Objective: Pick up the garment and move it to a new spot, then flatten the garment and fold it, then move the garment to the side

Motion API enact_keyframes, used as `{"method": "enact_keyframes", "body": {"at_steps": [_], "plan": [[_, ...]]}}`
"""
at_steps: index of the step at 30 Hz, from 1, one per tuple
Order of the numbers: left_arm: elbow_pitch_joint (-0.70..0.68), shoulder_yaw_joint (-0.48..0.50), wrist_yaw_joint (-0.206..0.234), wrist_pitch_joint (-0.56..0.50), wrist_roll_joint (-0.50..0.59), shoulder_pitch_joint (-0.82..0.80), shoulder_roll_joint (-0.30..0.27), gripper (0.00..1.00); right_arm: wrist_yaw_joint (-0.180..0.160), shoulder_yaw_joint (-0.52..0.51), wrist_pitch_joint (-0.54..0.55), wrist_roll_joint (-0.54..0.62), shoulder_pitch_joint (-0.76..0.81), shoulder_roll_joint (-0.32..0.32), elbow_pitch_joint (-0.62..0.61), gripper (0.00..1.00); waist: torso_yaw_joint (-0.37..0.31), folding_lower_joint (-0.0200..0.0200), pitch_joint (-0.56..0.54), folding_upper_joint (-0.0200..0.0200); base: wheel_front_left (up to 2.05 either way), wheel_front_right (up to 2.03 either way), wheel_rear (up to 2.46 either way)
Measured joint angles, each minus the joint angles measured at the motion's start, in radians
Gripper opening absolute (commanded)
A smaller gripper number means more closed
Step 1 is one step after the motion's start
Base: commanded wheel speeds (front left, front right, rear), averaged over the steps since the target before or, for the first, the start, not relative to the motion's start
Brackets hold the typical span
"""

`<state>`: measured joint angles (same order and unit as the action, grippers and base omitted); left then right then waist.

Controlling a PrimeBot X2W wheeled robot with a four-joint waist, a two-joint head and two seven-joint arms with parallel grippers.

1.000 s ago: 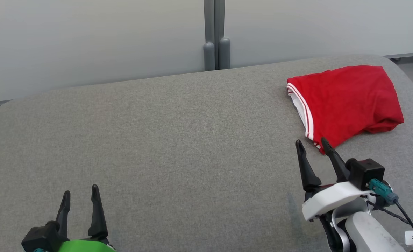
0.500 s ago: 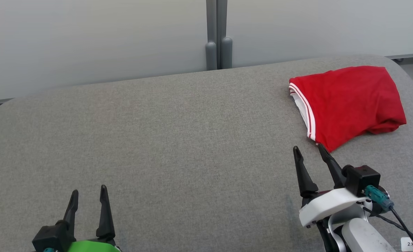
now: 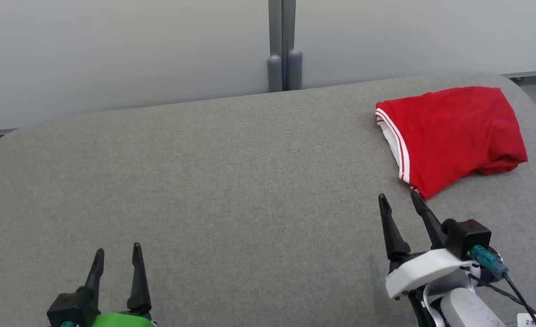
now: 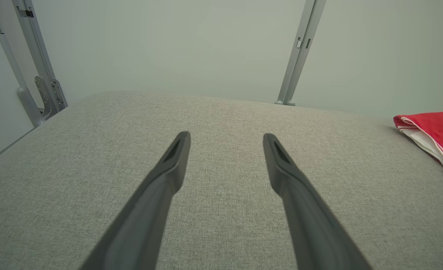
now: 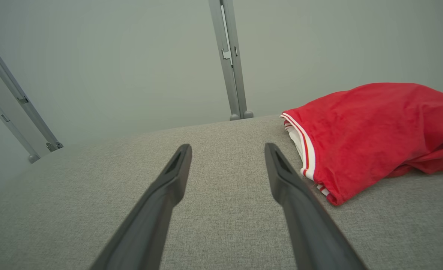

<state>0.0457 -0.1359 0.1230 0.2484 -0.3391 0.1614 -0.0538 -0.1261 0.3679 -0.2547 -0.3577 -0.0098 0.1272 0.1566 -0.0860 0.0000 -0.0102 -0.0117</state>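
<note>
The right gripper [image 3: 397, 195] is seen in the lower right of the head view with its two dark fingers spread apart and nothing between them. Compared with a second ago, it is found lower in the frame. One fingertip, which then overlapped the near corner of the red garment [image 3: 454, 136], is now at that corner's left edge and still touches it in the view. The left gripper [image 3: 118, 248], at the lower left, is likewise spread and empty, and is shifted slightly rightward and lower than before.

The garment is laid folded at the upper right of the grey fabric surface [image 3: 231, 172], its white-striped hem turned toward the frame's centre. Its far and right edges are placed close to the rounded upper-right corner of the surface. A broad bare stretch of fabric is left across the centre and left of the frame. The surface's far edge is met by a pale wall [image 3: 113, 54] and two grey posts [image 3: 285, 68].
</note>
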Motion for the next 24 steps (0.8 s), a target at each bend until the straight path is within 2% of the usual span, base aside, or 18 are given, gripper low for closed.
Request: {"method": "enact_keyframes", "body": {"at_steps": [23,24], "plan": [[0.014,-0.006,-0.001,0.0,0.001,-0.013,0.0,1.0,0.0,-0.011,0.0,0.014,0.003,-0.009,0.0,1.0,-0.001,0.0,-0.01,0.0,0.0,0.0,0.0],[0.013,-0.006,-0.001,0.0,0.001,-0.014,0.0,0.0,0.0,-0.011,0.0,0.014,0.003,-0.009,0.0,0.0,-0.001,0.0,-0.01,0.0,0.0,0.0,0.0]]}}
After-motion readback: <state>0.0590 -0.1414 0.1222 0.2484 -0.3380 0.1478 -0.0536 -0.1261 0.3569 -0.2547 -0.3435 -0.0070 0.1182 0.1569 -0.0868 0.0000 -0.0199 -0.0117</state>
